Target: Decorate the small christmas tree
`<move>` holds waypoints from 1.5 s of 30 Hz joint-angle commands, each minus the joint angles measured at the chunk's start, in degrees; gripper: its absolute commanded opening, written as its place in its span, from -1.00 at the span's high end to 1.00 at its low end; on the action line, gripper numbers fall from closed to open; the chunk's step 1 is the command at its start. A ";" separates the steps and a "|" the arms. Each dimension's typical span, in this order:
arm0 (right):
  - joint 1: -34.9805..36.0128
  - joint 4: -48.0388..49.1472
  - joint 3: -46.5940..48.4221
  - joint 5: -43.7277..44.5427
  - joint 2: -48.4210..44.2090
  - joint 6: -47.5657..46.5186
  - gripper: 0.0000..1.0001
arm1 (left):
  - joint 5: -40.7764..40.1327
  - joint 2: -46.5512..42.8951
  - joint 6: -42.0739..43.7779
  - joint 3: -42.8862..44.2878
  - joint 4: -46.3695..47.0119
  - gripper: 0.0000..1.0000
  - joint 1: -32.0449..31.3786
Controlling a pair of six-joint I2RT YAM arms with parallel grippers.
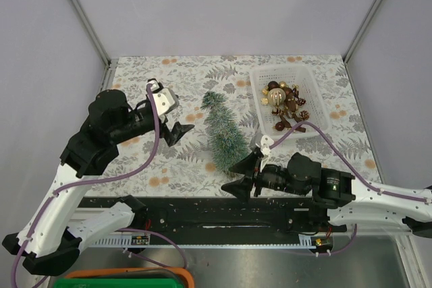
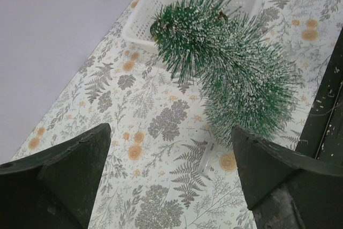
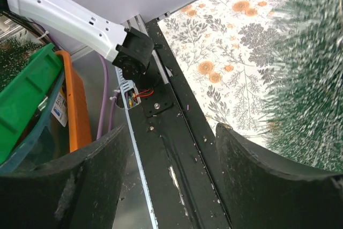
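Observation:
The small christmas tree [image 1: 221,129], frosted green, lies on its side in the middle of the table, its tip toward the back. It fills the upper middle of the left wrist view [image 2: 230,63] and blurs the right edge of the right wrist view [image 3: 313,79]. My left gripper [image 1: 179,132] is open and empty, just left of the tree. My right gripper [image 1: 241,176] is open and empty at the tree's near end, over the table's front edge. Gold and brown baubles [image 1: 285,102] lie in the white basket [image 1: 310,82].
A small clear plastic piece [image 2: 207,156] lies on the floral cloth by the tree. A black rail [image 3: 177,148] runs along the table's front edge. Green and orange bins [image 3: 48,105] sit below the table at the left.

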 commanded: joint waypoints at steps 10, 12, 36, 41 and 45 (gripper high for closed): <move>0.53 -7.98 19.71 2.40 0.34 -10.75 -0.52 | 6.99 -4.20 15.73 -3.36 -5.71 -0.98 -8.21; 0.36 -8.15 20.51 4.07 -0.36 -11.71 -0.54 | 4.97 -3.24 16.35 -4.24 -5.79 -0.98 -12.51; 0.36 -15.36 14.35 42.39 -11.27 -13.82 -0.66 | -10.33 4.06 21.38 6.81 -4.83 -0.98 -30.04; 0.27 -13.08 19.44 47.58 -4.26 -20.21 -0.72 | -12.08 8.01 10.13 17.80 -0.35 -0.98 -23.62; -5.15 -11.50 25.86 44.27 3.48 -23.14 -0.73 | -13.93 10.82 1.26 26.58 3.34 -0.98 -16.86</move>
